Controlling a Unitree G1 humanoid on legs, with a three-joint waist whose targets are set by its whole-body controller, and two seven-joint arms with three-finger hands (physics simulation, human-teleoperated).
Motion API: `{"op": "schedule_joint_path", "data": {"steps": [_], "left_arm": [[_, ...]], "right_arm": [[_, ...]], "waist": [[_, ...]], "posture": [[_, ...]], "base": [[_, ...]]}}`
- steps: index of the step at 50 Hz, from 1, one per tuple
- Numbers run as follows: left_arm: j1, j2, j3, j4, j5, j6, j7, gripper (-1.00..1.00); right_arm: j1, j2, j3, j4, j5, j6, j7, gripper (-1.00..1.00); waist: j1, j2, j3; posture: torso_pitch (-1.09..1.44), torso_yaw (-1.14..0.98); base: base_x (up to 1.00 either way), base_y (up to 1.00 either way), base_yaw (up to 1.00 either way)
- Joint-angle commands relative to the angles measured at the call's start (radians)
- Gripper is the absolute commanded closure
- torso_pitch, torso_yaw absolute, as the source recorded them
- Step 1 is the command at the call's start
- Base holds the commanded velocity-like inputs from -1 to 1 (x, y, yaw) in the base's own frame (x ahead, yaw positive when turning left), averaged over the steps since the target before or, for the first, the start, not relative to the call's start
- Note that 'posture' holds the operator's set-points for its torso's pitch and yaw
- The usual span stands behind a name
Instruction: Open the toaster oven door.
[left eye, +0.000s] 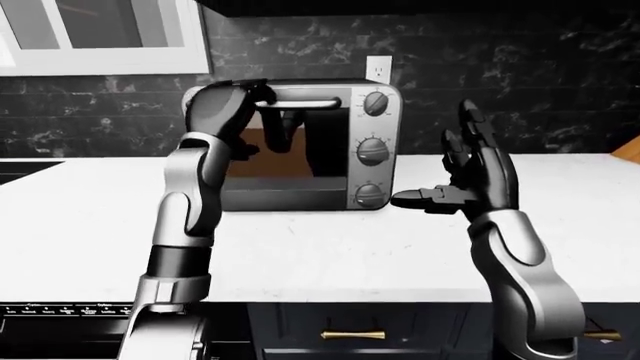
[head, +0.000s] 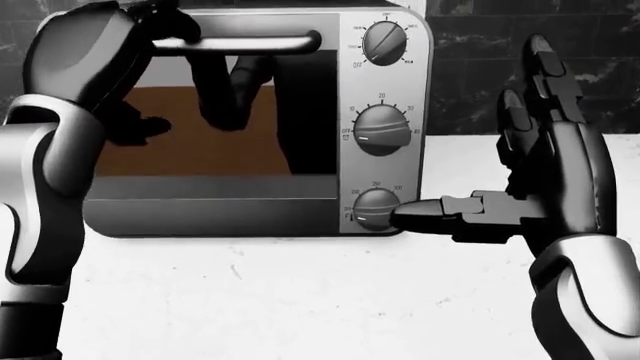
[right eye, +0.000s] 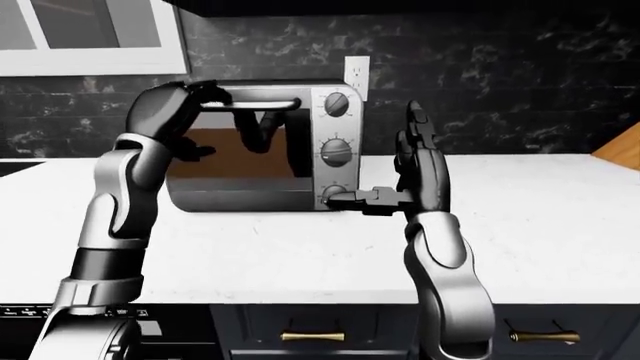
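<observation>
Left hand (head: 95, 52), partly cut off at the head view's top, curls around the toaster oven (left eye: 300, 146) door handle (head: 250, 43) on the counter (left eye: 330, 247), while the eye views show the open-fingered, empty right hand (right eye: 415, 176) beside it.

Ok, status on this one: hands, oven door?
Left hand curled over door handle. Right hand open, thumb by bottom knob. Door slightly open. Nothing blocking.
</observation>
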Motion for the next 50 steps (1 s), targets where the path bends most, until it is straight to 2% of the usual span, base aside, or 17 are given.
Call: {"op": "schedule_joint_path", "data": {"steps": [1, 6, 9, 11, 16, 20, 21, 29, 32, 37, 39, 42, 50], "left_arm": [[0.003, 0.0, -0.017, 0.054, 0.0, 0.009, -0.061, -0.1], [-0.067, 0.002, -0.032, 0.184, 0.017, -0.005, -0.016, -0.05], [-0.069, 0.002, -0.032, 0.188, 0.017, -0.006, -0.014, -0.05], [-0.132, -0.001, -0.051, 0.336, 0.043, -0.011, 0.037, -0.02], [-0.161, -0.006, -0.067, 0.434, 0.07, -0.006, 0.081, -0.04], [-0.168, -0.008, -0.074, 0.461, 0.088, -0.014, 0.094, -0.04], [-0.175, -0.007, -0.09, 0.497, 0.115, -0.021, 0.115, -0.05], [-0.167, -0.016, -0.094, 0.52, 0.166, -0.028, 0.127, -0.08], [-0.168, -0.017, -0.101, 0.535, 0.203, -0.027, 0.142, -0.15], [-0.138, -0.022, -0.099, 0.496, 0.217, -0.026, 0.126, -0.15], [-0.088, -0.028, -0.096, 0.409, 0.221, -0.017, 0.08, -0.11], [0.037, -0.045, -0.083, 0.161, 0.229, 0.005, -0.035, -0.09], [0.17, -0.071, -0.057, -0.136, 0.25, 0.019, -0.16, -0.06]], "right_arm": [[-0.028, -0.006, -0.005, -0.023, 0.0, -0.027, 0.0, -1.0], [-0.029, -0.006, -0.002, -0.023, -0.001, -0.027, -0.001, -1.0], [-0.029, -0.005, -0.002, -0.023, -0.001, -0.027, -0.001, -1.0], [-0.028, -0.006, -0.004, -0.018, -0.001, -0.031, 0.001, -1.0], [-0.029, -0.007, -0.006, -0.015, 0.0, -0.033, 0.001, -1.0], [-0.028, -0.008, -0.006, -0.009, -0.001, -0.038, 0.002, -1.0], [-0.027, -0.007, -0.004, -0.007, -0.002, -0.041, 0.002, -1.0], [-0.026, -0.007, -0.004, -0.002, -0.003, -0.045, 0.003, -1.0], [-0.024, -0.005, -0.003, -0.001, -0.004, -0.047, 0.003, -1.0], [-0.018, -0.005, -0.004, 0.001, -0.004, -0.053, 0.004, -1.0], [-0.014, -0.004, -0.006, 0.003, -0.004, -0.058, 0.006, -1.0], [-0.005, -0.003, -0.007, 0.009, -0.005, -0.069, 0.008, -1.0], [-0.003, -0.004, -0.01, 0.0, -0.002, -0.061, 0.005, -1.0]], "waist": [[-0.001, -0.004, 0.013], [0.0, -0.006, 0.012], [0.001, -0.006, 0.012], [-0.001, -0.006, 0.014], [0.001, -0.007, 0.013], [0.0, -0.005, 0.015], [-0.001, -0.005, 0.016], [-0.006, -0.005, 0.021], [-0.008, -0.006, 0.022], [-0.011, -0.006, 0.023], [-0.012, -0.005, 0.023], [-0.014, -0.002, 0.025], [-0.01, -0.005, 0.026]], "posture": [[-0.53, 0.0], [-0.53, 0.0], [-0.53, 0.0], [-0.53, 0.0], [-0.53, 0.0], [-0.53, 0.0], [-0.53, 0.0], [-0.53, 0.0], [-0.53, 0.0], [-0.53, 0.0], [-0.53, 0.0], [-0.53, 0.0], [-0.53, 0.0]], "base": [[0.0, 0.0, 0.0], [0.0, 0.0, 0.0], [0.0, 0.0, 0.0], [0.0, 0.0, 0.0], [0.0, 0.0, 0.0], [0.0, 0.0, 0.0], [0.0, 0.0, 0.0], [0.0, 0.0, 0.0], [0.0, 0.0, 0.0], [0.0, 0.0, 0.0], [0.0, 0.0, 0.0], [0.0, 0.0, 0.0], [0.0, 0.0, 0.0]]}}
